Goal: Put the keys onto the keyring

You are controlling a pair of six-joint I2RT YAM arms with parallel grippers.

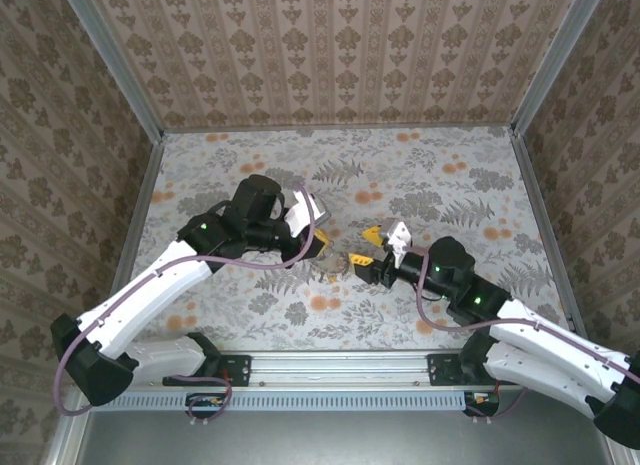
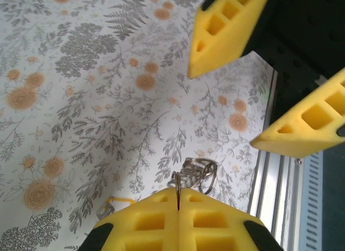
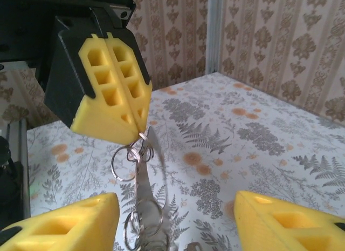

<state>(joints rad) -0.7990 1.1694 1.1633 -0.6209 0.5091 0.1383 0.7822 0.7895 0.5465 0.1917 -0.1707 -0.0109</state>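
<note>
Left end effector (image 3: 135, 133) clamped on keyring (image 3: 138, 152), key (image 3: 143, 186) dangling; right end effector (image 3: 175, 208) spread, empty. Risk: thin pinch slipping under a nudge, cluster dropping to tabletop (image 3: 242, 127).

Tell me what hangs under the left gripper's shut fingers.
A keyring of linked silvery rings with a flat key blade hangs from the left gripper, above the table. The part pinched between the fingers is the thin wire of a ring.
</note>
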